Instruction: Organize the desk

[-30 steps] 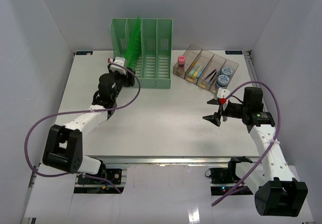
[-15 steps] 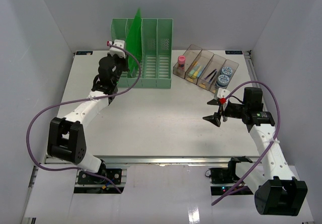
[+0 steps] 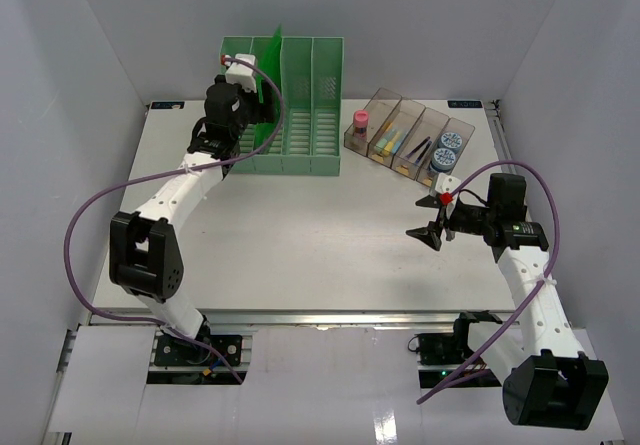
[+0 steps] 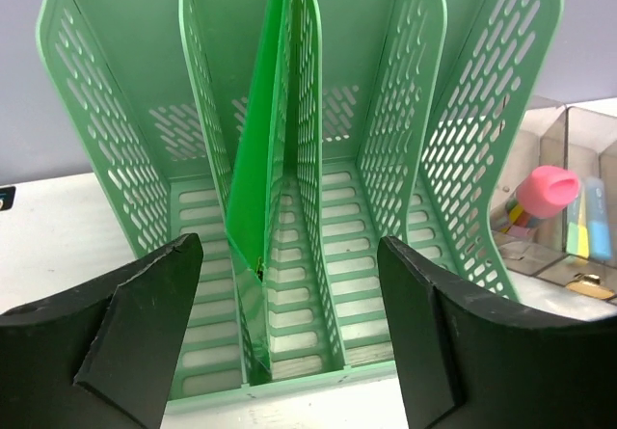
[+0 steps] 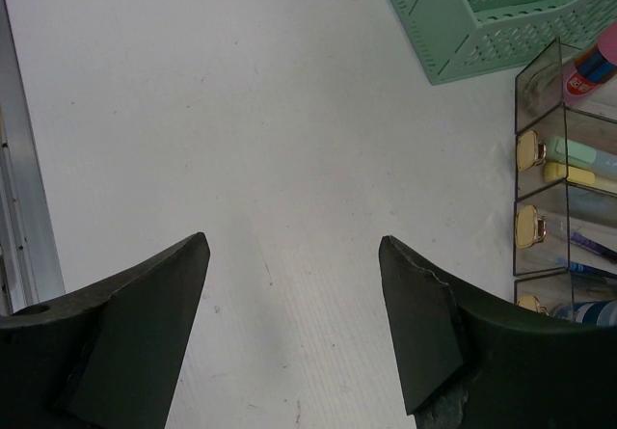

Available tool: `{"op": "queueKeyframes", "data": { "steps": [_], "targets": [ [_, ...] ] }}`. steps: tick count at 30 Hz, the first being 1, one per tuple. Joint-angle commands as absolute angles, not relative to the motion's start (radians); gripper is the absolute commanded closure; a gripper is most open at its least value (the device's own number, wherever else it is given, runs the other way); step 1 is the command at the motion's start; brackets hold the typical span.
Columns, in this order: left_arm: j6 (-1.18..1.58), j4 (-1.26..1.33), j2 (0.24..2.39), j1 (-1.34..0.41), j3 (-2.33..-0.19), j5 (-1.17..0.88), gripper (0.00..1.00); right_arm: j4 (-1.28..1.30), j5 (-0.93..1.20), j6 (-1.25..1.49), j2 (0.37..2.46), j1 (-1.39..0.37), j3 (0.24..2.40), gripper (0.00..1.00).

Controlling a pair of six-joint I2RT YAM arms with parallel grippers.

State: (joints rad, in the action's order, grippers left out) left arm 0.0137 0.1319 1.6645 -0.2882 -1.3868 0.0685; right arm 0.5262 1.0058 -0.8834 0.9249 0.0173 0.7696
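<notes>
Green plastic file rack point(image 3: 283, 105) stands at the far edge of the desk point(image 3: 300, 235), left of centre. It has four slots. One bright green folder point(image 4: 262, 217) stands on edge in the second slot from the left, its top leaning on the divider to its right. The other three slots hold nothing visible.

One clear organiser point(image 3: 455, 130) sits just right of the rack and has four compartments. The leftmost holds one pink-capped tube point(image 3: 360, 120). The next holds pastel markers point(image 3: 392, 140), count unclear. The third holds dark items too small to identify. The rightmost holds two blue round containers point(image 3: 445, 148).

The desk, a white tabletop with metal rail edges, spans the workspace and bears every item.

Left gripper point(image 4: 286, 255) hangs in front of the rack's second slot, jaws spread wide and gripping nothing. The folder is clear of both fingers. Right gripper point(image 5: 294, 246) hovers over bare desk near the organiser, jaws also wide apart and empty.

Change noted: one second ago the folder was tilted above the rack at the left gripper, and half a second ago it rose well above the rack top. It now sits down in its slot. The left arm has reached further toward the rack. The right arm has barely moved.
</notes>
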Motion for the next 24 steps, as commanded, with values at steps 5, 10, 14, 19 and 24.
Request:
{"op": "queueKeyframes", "data": {
  "steps": [5,10,14,19,24],
  "targets": [
    [0.066,0.136,1.426,-0.287,-1.384,0.011,0.04,0.529,1.029,-0.891,0.929,0.024,0.773,0.21],
    [0.127,0.109,1.199,-0.288,-1.23,-0.01,0.02,0.521,1.016,-0.871,0.937,0.031,0.775,0.16],
    [0.15,0.055,0.997,-0.285,-1.036,-0.155,0.02,0.517,1.002,-0.85,0.95,0.039,0.781,0.1],
    [0.161,0.043,0.767,-0.286,-0.746,-0.503,0.02,0.466,0.934,-0.789,0.961,0.05,0.779,0.1],
    [0.133,-0.063,0.631,-0.285,-0.642,-0.564,0.02,0.43,0.862,-0.681,0.987,0.057,0.81,0.1]
  ]
}}
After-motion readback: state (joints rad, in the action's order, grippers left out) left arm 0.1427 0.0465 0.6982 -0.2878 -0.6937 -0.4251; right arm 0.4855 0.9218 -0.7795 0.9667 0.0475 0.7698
